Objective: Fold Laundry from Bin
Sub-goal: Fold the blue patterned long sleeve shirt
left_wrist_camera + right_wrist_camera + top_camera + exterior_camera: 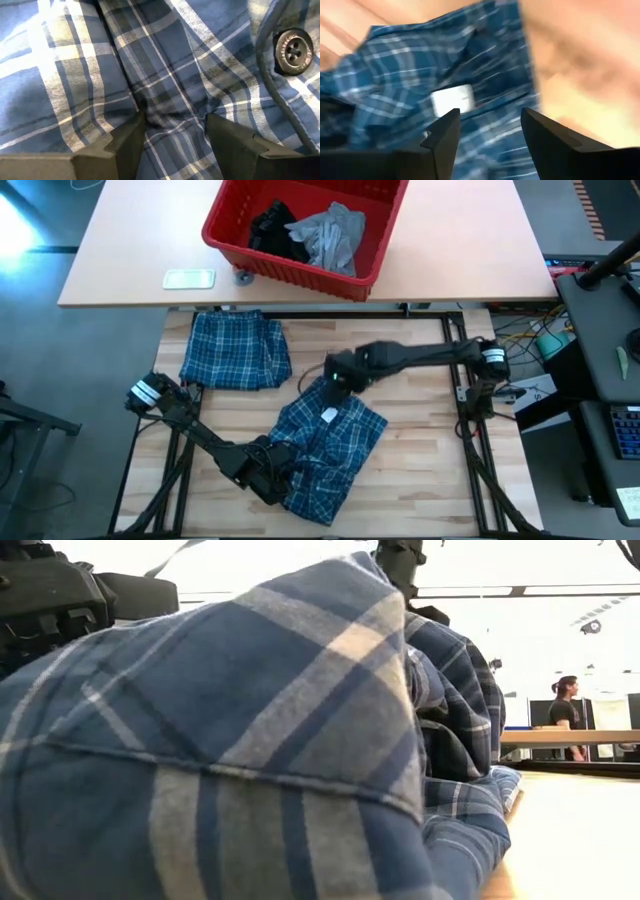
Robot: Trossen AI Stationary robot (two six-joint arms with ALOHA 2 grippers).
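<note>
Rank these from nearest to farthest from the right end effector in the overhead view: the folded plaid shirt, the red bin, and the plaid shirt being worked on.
1. Plaid shirt being worked on, right under the right end effector.
2. Folded plaid shirt, on the left half of the table.
3. Red bin, on the far table.
</note>
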